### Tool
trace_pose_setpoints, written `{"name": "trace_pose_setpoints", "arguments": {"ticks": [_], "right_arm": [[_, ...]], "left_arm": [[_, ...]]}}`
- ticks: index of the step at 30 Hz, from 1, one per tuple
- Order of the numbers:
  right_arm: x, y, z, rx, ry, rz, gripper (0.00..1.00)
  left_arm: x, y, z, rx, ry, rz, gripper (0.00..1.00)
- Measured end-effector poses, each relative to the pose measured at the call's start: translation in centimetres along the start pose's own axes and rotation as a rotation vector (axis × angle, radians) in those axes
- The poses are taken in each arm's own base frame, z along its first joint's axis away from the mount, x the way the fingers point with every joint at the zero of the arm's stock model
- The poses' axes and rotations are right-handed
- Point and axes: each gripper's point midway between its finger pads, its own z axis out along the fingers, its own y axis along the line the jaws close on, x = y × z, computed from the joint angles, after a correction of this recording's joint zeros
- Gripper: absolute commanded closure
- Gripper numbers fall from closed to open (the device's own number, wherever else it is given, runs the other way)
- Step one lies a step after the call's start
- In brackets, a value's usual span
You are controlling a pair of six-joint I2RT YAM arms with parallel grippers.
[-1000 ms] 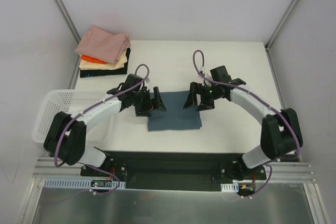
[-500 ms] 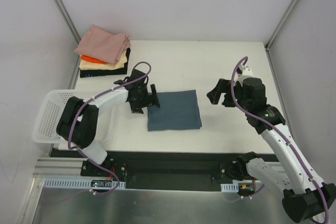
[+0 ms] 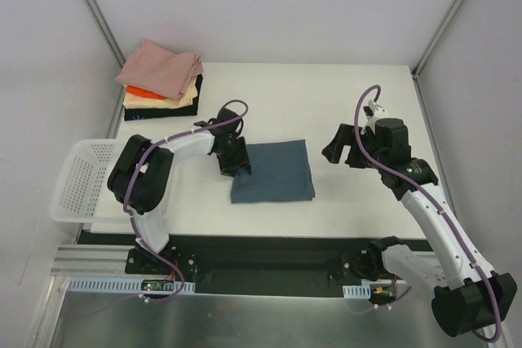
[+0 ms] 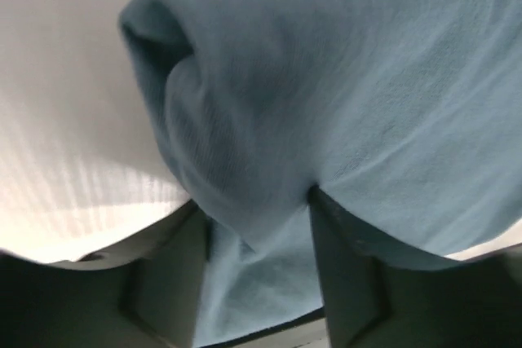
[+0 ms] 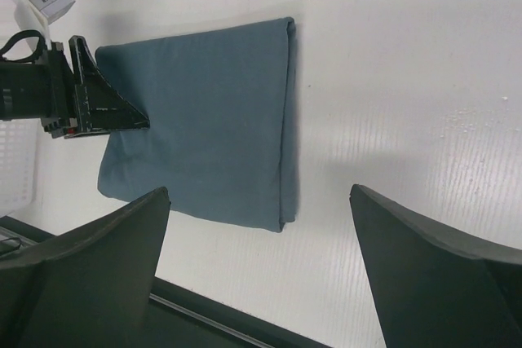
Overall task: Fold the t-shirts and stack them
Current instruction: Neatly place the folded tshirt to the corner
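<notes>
My left pincer [image 3: 235,158] pinches the folded blue t-shirt [image 3: 276,170] at its left edge on the surface [image 3: 342,95]; my right pincer [image 3: 342,153] hangs spread, well apart.

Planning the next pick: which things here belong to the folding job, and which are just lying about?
Job: blue tee; stack of tees.
Lying about: basket.

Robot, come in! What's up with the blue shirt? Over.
Left gripper pinching edge of folded slate-blue cloth t-shirt. Right gripper open, clear of it. Nothing blocking.
</notes>
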Motion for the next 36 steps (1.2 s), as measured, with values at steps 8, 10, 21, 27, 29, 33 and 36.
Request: {"name": "trace_pose_setpoints", "arguments": {"ticks": [8, 10, 21, 27, 29, 33, 36], "right_arm": [[1.0, -0.9, 1.7, -0.014, 0.074, 0.047, 0.04], [1.2, -1.0, 1.9, -0.016, 0.089, 0.056, 0.04], [1.2, -1.3, 2.3, -0.021, 0.099, 0.062, 0.04], [1.6, -2.0, 2.6, 0.003, 0.099, 0.055, 0.04], [1.7, -2.4, 2.6, 0.016, 0.099, 0.052, 0.04], [1.7, -3.0, 2.7, 0.046, 0.092, 0.046, 0.04], [1.8, -3.5, 3.1, 0.064, 0.103, 0.047, 0.04]], "left_arm": [[0.5, -1.6, 1.2, -0.072, -0.045, 0.055, 1.0], [0.0, -1.9, 1.3, -0.094, -0.064, 0.071, 1.0], [-7.4, 1.0, -1.9, -0.437, -0.312, 0.315, 1.0], [-14.0, 0.9, -5.8, -0.572, -0.446, 0.45, 1.0], [-16.8, 1.2, -7.0, -0.606, -0.485, 0.466, 1.0], [-22.0, 2.8, -9.4, -0.682, -0.537, 0.509, 1.0], [-25.3, 3.7, -10.8, -0.713, -0.559, 0.567, 1.0]]}}
